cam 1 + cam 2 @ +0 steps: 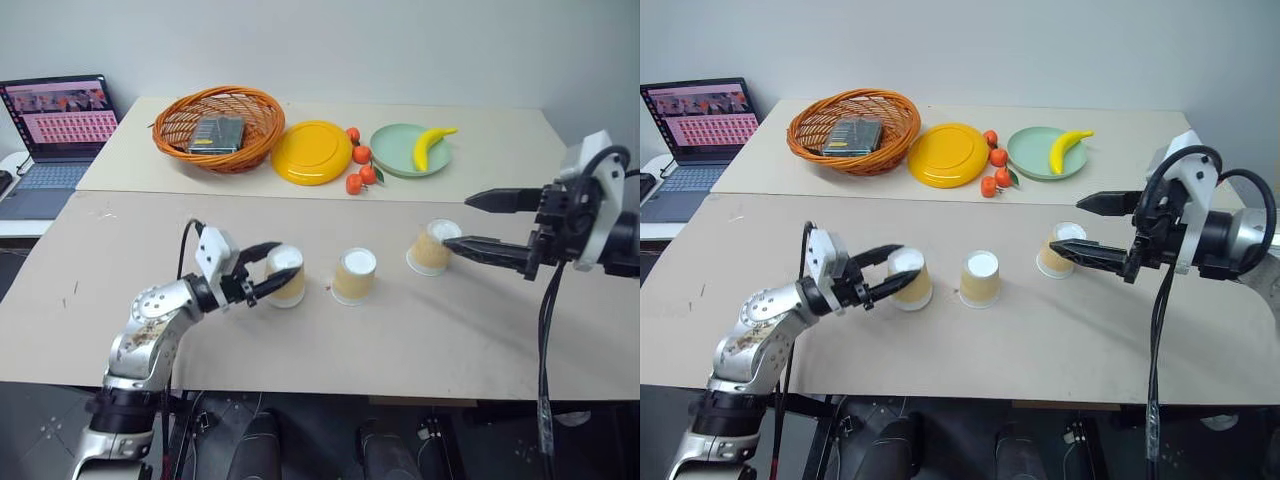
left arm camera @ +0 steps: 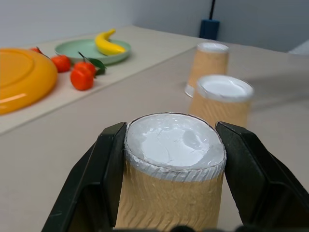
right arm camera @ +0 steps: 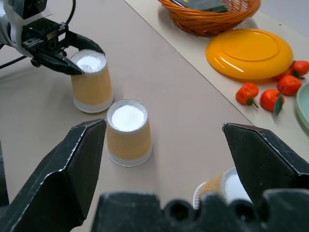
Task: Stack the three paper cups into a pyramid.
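Three tan paper cups stand upside down in a row on the near table. My left gripper is shut on the left cup, one black finger on each side near its white base; the cup seems to rest on the table. The middle cup stands free. The right cup stands upright. My right gripper hangs open just right of that cup, with its fingertips well above the cup and nothing between the fingers.
On the far table sit a wicker basket holding a dark box, a yellow plate, several tangerines and a green plate with a banana. A laptop stands at the far left.
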{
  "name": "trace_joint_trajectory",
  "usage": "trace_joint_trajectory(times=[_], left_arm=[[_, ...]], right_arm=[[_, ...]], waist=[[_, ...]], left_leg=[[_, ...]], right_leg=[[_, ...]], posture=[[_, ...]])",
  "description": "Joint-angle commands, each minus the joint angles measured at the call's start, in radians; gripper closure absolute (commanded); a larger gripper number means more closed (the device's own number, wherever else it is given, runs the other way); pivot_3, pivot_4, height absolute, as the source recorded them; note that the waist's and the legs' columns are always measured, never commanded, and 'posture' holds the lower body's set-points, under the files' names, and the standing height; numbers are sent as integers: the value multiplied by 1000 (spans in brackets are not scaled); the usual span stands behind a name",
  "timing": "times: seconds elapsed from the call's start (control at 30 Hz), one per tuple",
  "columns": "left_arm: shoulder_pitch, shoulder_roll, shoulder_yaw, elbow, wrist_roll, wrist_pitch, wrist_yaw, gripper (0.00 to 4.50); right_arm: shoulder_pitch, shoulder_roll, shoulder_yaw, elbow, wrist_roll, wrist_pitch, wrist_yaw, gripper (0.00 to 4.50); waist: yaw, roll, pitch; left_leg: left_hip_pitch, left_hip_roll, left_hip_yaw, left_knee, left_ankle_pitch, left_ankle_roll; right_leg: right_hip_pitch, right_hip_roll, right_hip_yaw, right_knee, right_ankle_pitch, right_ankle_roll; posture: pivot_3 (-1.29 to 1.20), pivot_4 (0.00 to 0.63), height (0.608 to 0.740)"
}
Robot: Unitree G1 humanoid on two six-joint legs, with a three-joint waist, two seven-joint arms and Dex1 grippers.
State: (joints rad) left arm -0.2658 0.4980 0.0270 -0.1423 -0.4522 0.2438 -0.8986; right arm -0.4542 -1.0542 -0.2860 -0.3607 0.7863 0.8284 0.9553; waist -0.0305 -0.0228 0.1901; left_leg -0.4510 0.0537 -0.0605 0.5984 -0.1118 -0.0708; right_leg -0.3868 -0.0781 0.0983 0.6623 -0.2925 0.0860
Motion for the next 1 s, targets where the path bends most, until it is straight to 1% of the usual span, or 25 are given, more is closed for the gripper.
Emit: trace_joint_trajectory(times=[0.03,0.23,0.43,0.7,1.0], left_arm=[[0,-8,-10,-18,15,-56,-16,2041],[-28,-58,-49,30,48,-101,-13,2041],[-83,-135,-97,127,94,-160,-9,2041],[-126,-164,-101,201,113,-206,-20,2041],[-144,-188,-107,253,123,-250,-32,2041]], right_arm=[[-20,-5,-26,-18,-1,-23,-6,0],[10,-14,-64,-48,15,-3,-22,0],[67,-44,-145,-95,40,32,-37,0],[120,-53,-210,-136,63,58,-64,0],[146,-57,-228,-144,70,54,-73,0]], waist=[[1,0,0],[3,0,0],[14,0,0],[13,0,0],[14,0,0]], left_leg=[[0,0,0,0,0,0],[0,0,0,-1,0,0],[0,0,0,0,0,0],[0,0,0,0,0,0],[0,0,0,0,0,0]], right_leg=[[0,0,0,0,0,0],[0,0,0,0,0,0],[0,0,0,0,0,0],[0,0,1,0,0,0],[0,0,0,0,0,0]], posture=[[0,150,732],[0,150,732],[0,150,732],[0,150,732],[0,150,732]])
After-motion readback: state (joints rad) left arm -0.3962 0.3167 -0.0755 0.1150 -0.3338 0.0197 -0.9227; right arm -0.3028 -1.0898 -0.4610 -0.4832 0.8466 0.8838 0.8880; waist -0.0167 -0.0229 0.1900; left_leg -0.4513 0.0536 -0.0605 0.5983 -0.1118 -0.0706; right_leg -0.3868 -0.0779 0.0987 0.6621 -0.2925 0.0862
